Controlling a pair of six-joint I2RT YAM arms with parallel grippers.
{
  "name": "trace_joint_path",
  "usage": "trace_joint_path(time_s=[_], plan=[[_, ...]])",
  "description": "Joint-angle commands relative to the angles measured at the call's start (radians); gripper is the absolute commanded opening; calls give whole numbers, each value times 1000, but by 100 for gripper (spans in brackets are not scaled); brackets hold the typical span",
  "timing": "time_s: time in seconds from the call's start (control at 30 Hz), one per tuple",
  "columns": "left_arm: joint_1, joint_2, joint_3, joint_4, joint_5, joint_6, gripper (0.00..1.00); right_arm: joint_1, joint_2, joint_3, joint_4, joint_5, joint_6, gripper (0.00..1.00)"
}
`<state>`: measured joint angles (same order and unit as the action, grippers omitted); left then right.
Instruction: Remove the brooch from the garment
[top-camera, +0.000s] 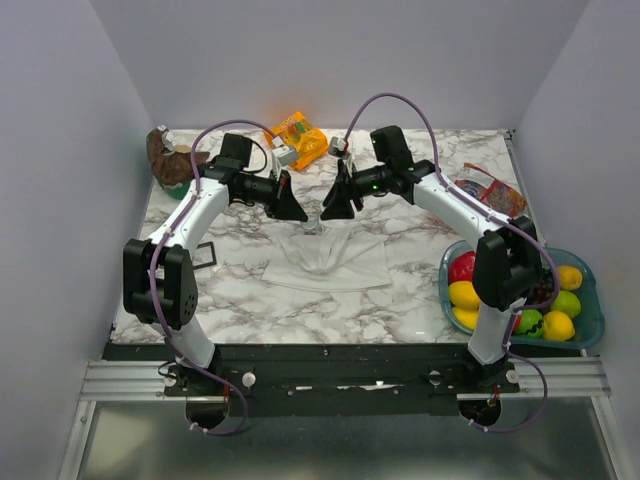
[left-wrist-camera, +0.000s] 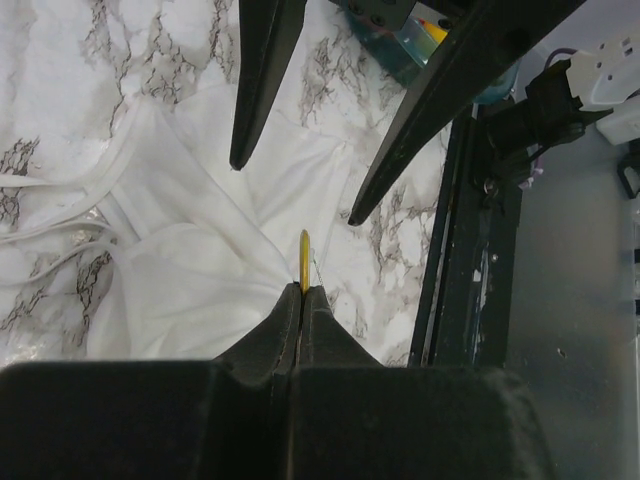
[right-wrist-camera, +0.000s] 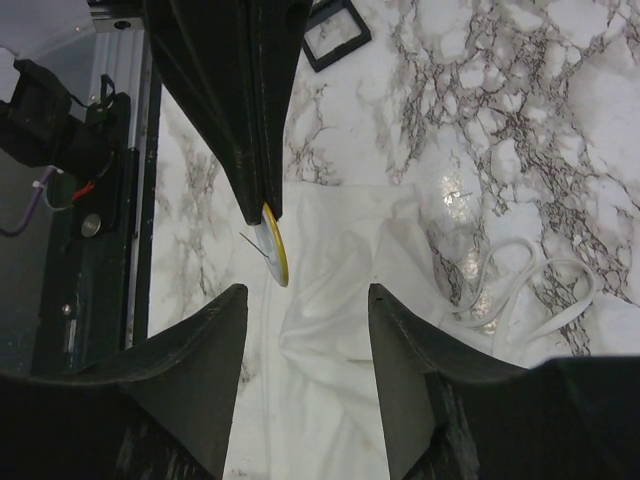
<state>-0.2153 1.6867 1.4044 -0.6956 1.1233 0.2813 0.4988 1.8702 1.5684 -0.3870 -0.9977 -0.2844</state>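
Observation:
The white garment (top-camera: 330, 262) lies crumpled on the marble table between the two arms. My left gripper (left-wrist-camera: 302, 290) is shut on the brooch (left-wrist-camera: 304, 258), a small golden-yellow disc seen edge-on just past the fingertips, over the cloth (left-wrist-camera: 190, 270). In the right wrist view the brooch (right-wrist-camera: 275, 250) hangs from the left fingertips with a thin pin showing at its back. I cannot tell whether it still touches the garment (right-wrist-camera: 340, 330). My right gripper (right-wrist-camera: 307, 292) is open, facing the brooch, with nothing between its fingers.
A black square frame (top-camera: 200, 258) lies left of the garment. An orange snack bag (top-camera: 296, 135) lies at the back, a brown object (top-camera: 165, 160) at the far left. A snack packet (top-camera: 490, 190) and a blue basket (top-camera: 596, 310) of fruit sit on the right.

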Motion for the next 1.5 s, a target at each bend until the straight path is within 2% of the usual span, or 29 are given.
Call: trace_joint_path(time_s=[0.0,0.23,0.37,0.57,0.97,1.47], plan=[[-6,2,7,83,61,-86,0,14,21,38,2,-50,1,60],[-7,36,31,154,81,-172,0,18,30,45,-1,-55,-1,53],[-12,41,30,176,89,-194,0,20,33,45,2,-44,10,43],[-15,36,11,199,92,-218,0,21,35,33,16,-27,28,36],[-18,39,4,226,98,-249,0,27,35,24,22,8,39,29],[-29,33,-5,242,96,-258,0,32,32,-5,51,53,94,27]])
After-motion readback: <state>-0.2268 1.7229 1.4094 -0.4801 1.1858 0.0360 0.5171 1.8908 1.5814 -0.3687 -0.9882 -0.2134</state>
